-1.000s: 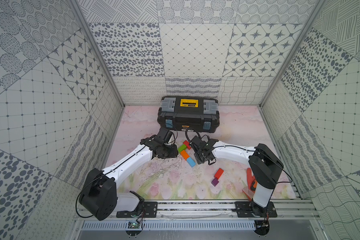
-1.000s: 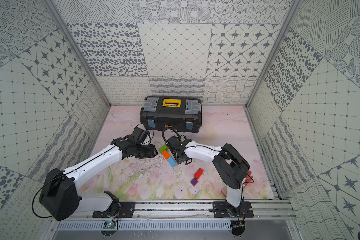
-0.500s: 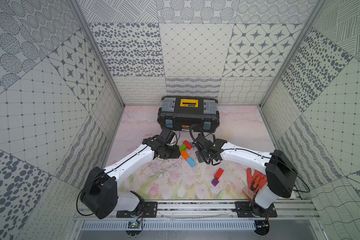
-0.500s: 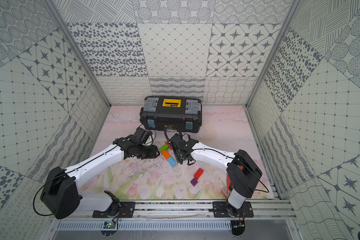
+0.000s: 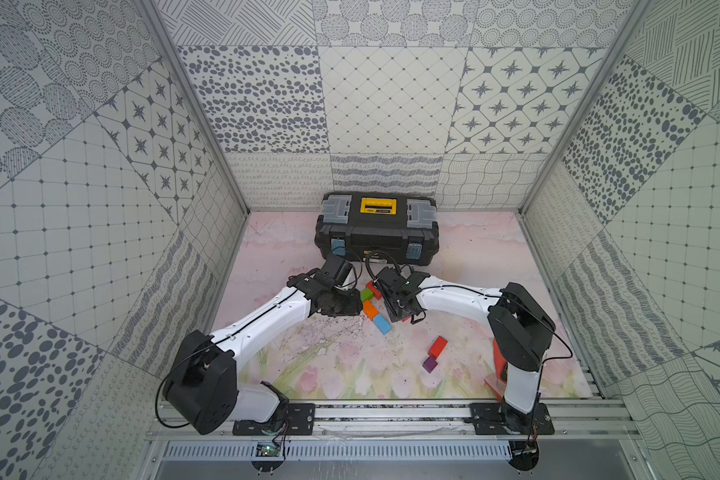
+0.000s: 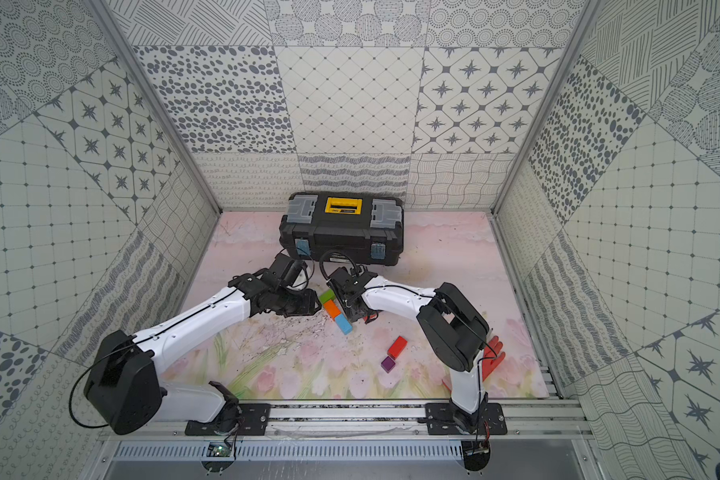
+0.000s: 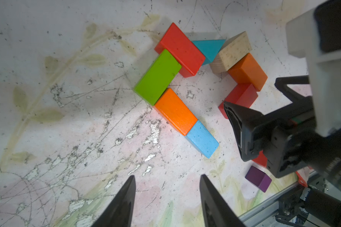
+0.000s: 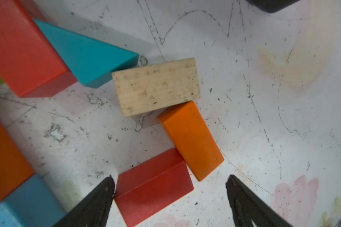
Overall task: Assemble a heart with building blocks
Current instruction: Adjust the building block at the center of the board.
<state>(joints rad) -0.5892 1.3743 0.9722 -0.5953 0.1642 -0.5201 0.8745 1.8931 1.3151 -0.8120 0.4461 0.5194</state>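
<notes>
The building blocks lie as a part-made heart outline. In the left wrist view a red brick point(image 7: 178, 49), green brick point(image 7: 158, 76), orange brick point(image 7: 175, 111) and light blue brick point(image 7: 202, 138) form one side. A teal triangle point(image 7: 209, 48) sits at the notch. Plain-wood point(image 7: 230, 53), orange point(image 7: 247, 71) and red point(image 7: 241, 96) bricks form the other side. My right gripper point(image 8: 170, 177) is open astride that red brick point(image 8: 154, 184), one finger point(image 8: 98, 196) close by its end. My left gripper point(image 7: 168, 176) is open over bare mat. A purple cube point(image 5: 430, 365) and a loose red brick point(image 5: 438, 346) lie apart.
A large black toolbox point(image 5: 377, 232) stands just behind both grippers. A red-orange glove point(image 6: 493, 357) lies by the right arm's base. Patterned walls close in the mat on three sides, and a metal rail point(image 5: 391, 411) runs along the front.
The right arm's elbow swung out to the right and came back, while its gripper stayed by the blocks. The left arm has hardly moved.
</notes>
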